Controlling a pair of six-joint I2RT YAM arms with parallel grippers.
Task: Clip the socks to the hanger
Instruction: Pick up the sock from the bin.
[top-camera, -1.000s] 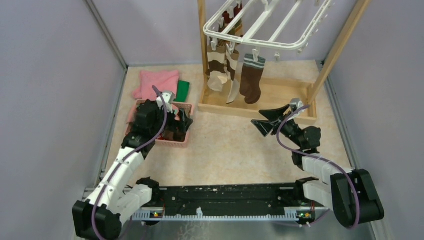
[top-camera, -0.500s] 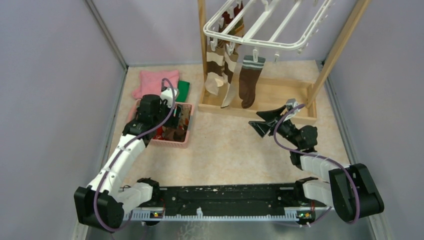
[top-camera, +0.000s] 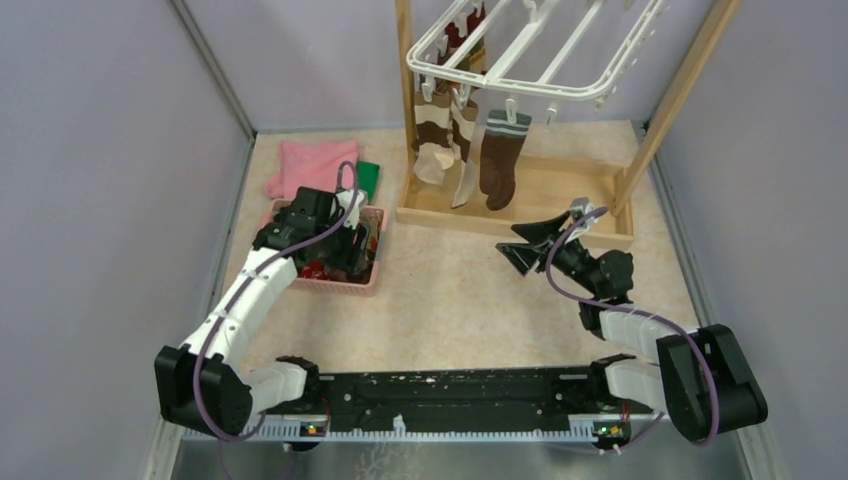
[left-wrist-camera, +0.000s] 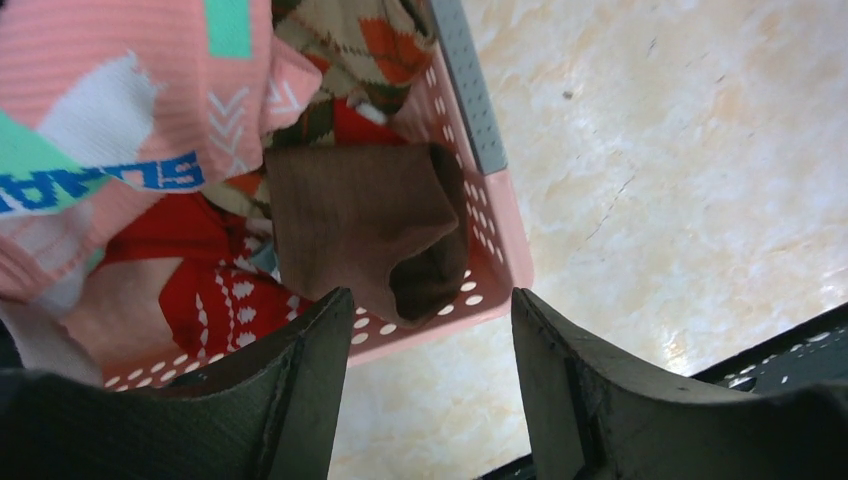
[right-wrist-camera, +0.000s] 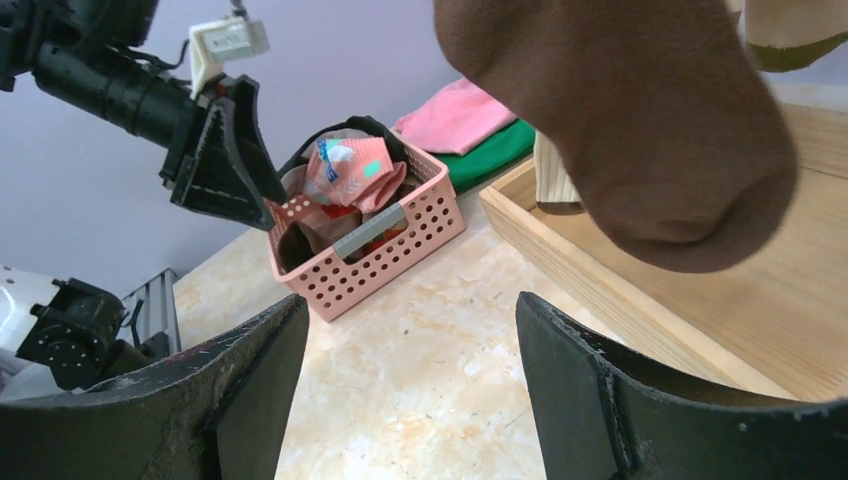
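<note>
Left gripper (left-wrist-camera: 430, 300): fingers spread wide, nothing held, hovering over the near corner of the pink basket (left-wrist-camera: 482, 250), centre-left of the top view. Right gripper (right-wrist-camera: 412, 310): also wide open and empty, right of centre in the top view, near the wooden frame (top-camera: 560, 195).

Sock locations:
- Loose ones are piled in the basket. A plain brown sock (left-wrist-camera: 360, 220) sits on top, mid-frame in the left wrist view, directly above the finger gap. The pink sock with teal patches (left-wrist-camera: 120, 120) is upper left.
- Already clipped to the hanger (top-camera: 520, 60), top centre of the top view: a striped pair (top-camera: 435, 130) and a dark brown sock (top-camera: 500, 160). The toe of that brown one fills the upper right of the right wrist view.

Handling, my read: light, soft knit that will flop and drape, not fragile, and the fabric should grip well. The brown sock's open end faces the lower-right basket wall — I'd pinch it there, through both layers. That leaves an edge free for a clip.

Risk: the pile is tangled, so a deep grab could drag a neighbour out.
</note>
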